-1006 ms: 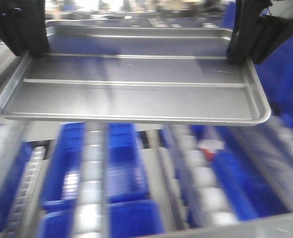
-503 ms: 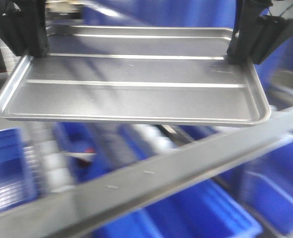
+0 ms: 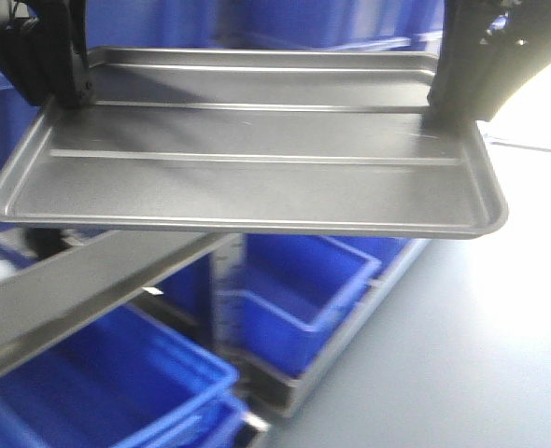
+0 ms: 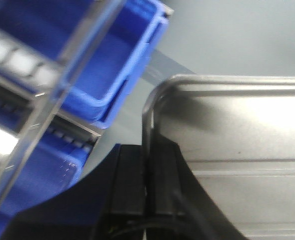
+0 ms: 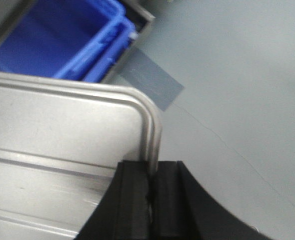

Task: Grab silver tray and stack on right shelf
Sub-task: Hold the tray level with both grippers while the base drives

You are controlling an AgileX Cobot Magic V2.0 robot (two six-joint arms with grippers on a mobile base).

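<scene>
The silver tray [image 3: 247,187] hangs level in the air, shiny, with two long ridges across its floor. My left gripper [image 3: 56,89] is shut on its left rim near the far corner. My right gripper [image 3: 453,103] is shut on the right rim opposite. In the left wrist view the black pads [image 4: 130,175] pinch the tray [image 4: 237,130] rim, with the gripper [image 4: 148,165] closed tight. The right wrist view shows the same clamp [image 5: 152,180] on the tray [image 5: 62,130]. A steel rack bar [image 3: 89,289] with white rollers [image 4: 17,60] lies below left; I cannot tell if it is the right shelf.
Blue plastic bins [image 3: 294,289] sit on low rack levels under the tray, with another bin [image 3: 98,383] at the lower left. Grey floor [image 3: 462,355] spreads to the right, with a grey tape patch [image 5: 152,82] on it. Bright glare fills the upper right.
The background has swept to the left while tray and grippers keep their place in view. The steel bar went from across the bottom to the lower left, and grey floor now shows at right.
</scene>
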